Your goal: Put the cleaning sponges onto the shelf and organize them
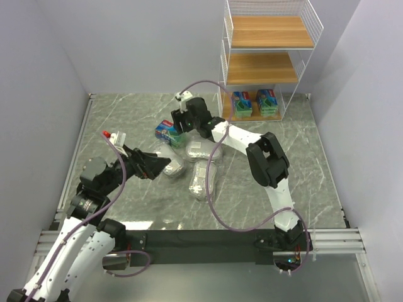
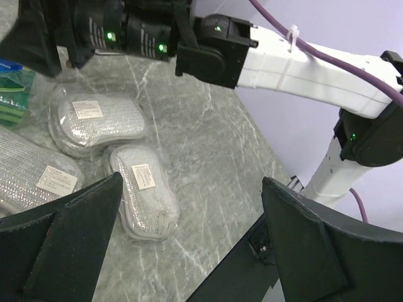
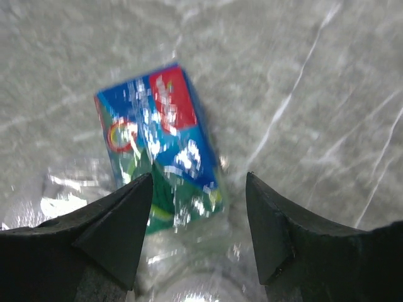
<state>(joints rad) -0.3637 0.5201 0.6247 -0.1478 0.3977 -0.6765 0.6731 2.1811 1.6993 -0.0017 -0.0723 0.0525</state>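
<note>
Grey table (image 1: 302, 163) veined with white like marble. At its far right, a tall white wire shelf (image 1: 264, 31) with wooden tiers, standing upright. Near the middle, one flat green pack (image 1: 169, 132) with a blue-and-red label, lying aslant. Just beside it, toward the arm bases, a far silver pack (image 1: 199, 151) in clear wrap. Close against that, a near silver pack (image 1: 201, 181). Left of these two, a left silver pack (image 1: 171, 168). All three oval, flat on the stone, each with a white sticker.
</note>
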